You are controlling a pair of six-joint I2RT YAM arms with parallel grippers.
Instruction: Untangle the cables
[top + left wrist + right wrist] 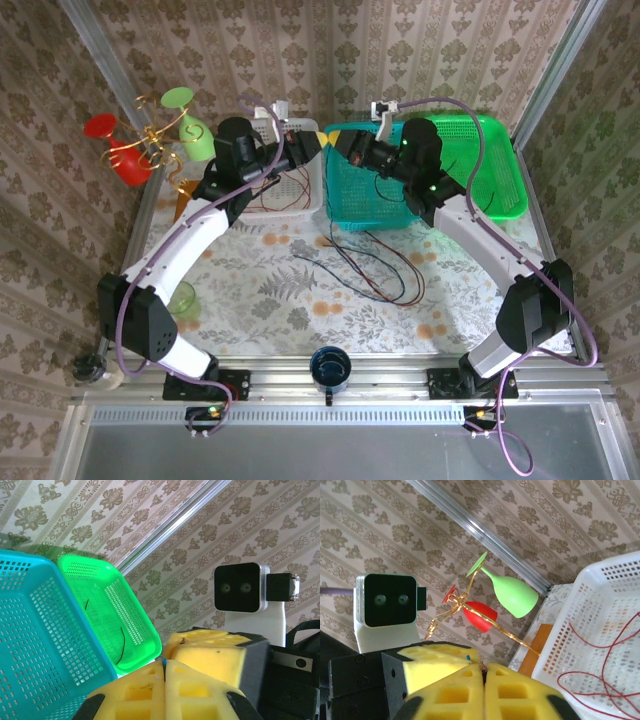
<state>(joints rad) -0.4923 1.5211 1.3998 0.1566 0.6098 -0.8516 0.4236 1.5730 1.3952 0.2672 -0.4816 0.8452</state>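
We see the left gripper (312, 140) and the right gripper (348, 148) meeting tip to tip, raised over the gap between the white basket (312, 195) and the teal basket (345, 205). Both have their pads pressed together. A sliver of blue cable (163, 662) shows at the seam of the left one. We cannot tell whether the right one has caught anything. The rest of the cables (372, 265) lie in a loose tangle on the table (250, 290) in front of the teal basket. Red cables (283, 192) are in the white basket, and a black cable (122, 640) is in the green basket (142, 630). Our first worry is the grip: the blue strand is far thinner than the foam pads and held only at their tips, so a pull could slide it free. The second is the handover. If the right pads have shut on nothing and the left lets go, we think the cable would drop back onto the tangle. With the fingers this close together, a small misalignment could make them push against each other. Pulling the arms apart quickly could also tighten a knot in the tangle below, or drag a loop over a basket rim and shift the basket. The glasses (130, 150) stand at the table's far left, so a wide outward swing of the left arm could reach them.
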